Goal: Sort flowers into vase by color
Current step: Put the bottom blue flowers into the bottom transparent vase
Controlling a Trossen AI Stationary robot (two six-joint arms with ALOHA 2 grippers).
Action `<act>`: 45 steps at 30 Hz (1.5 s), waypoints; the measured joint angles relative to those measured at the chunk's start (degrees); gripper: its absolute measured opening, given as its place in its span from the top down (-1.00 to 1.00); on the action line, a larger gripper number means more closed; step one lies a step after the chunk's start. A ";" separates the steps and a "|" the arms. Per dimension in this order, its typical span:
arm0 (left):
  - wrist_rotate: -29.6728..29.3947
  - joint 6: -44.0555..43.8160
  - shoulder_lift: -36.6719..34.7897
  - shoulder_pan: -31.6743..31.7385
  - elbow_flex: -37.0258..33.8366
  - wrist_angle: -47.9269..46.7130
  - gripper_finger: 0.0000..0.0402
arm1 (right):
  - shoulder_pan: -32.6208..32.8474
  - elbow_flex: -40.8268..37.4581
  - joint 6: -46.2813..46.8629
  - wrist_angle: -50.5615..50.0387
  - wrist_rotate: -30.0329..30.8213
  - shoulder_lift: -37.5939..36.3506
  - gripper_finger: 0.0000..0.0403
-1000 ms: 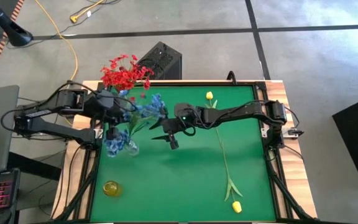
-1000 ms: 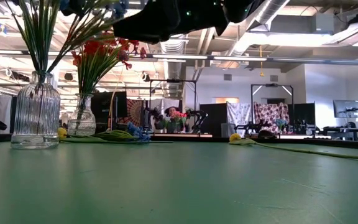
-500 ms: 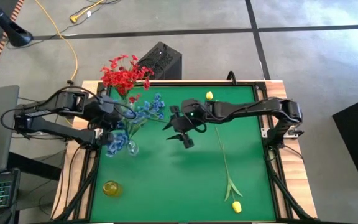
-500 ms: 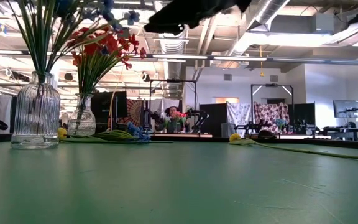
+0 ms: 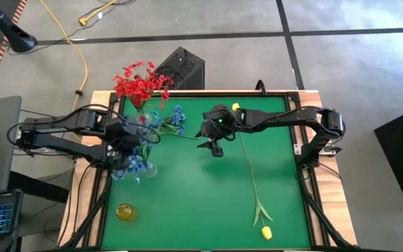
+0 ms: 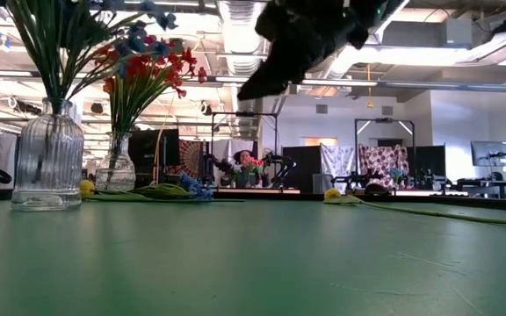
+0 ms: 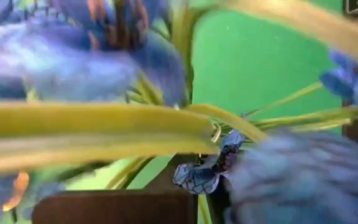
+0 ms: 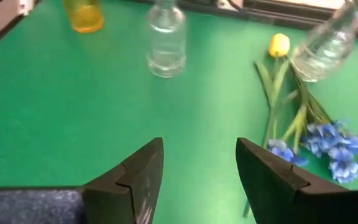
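The right pincer hangs above the middle of the green surface, its fingers apart and empty. The left pincer is over the ribbed clear vase near the left edge, together on a blue spray; its wrist view is filled with blurred blue petals and green stems.

Counted from above: one red bunch stands in a second clear vase at the far left corner; three vases in all, the third a small amber one near the front left. Blue flowers lie on the surface just left of the right pincer. Two yellow tulips lie on the surface: one bud near the far edge, one at the front right, on a long stem.

The right wrist view shows a tulip bud lying beside the blue flowers and the red bunch's vase, which the view from above does not show. The low view shows the right arm dark overhead and a room with a person beyond.
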 joint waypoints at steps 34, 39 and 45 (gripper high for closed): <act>-0.24 -10.54 0.51 0.00 13.41 -17.80 0.10 | -0.43 -2.10 1.03 3.60 -0.24 0.04 -0.08; 2.35 -12.81 -0.18 0.02 13.53 -17.44 0.11 | -0.43 -2.10 0.28 3.75 -0.23 0.04 -0.08; 7.12 -12.06 1.13 0.02 13.53 -17.37 0.17 | -0.41 -2.09 0.28 3.62 -0.23 0.05 -0.08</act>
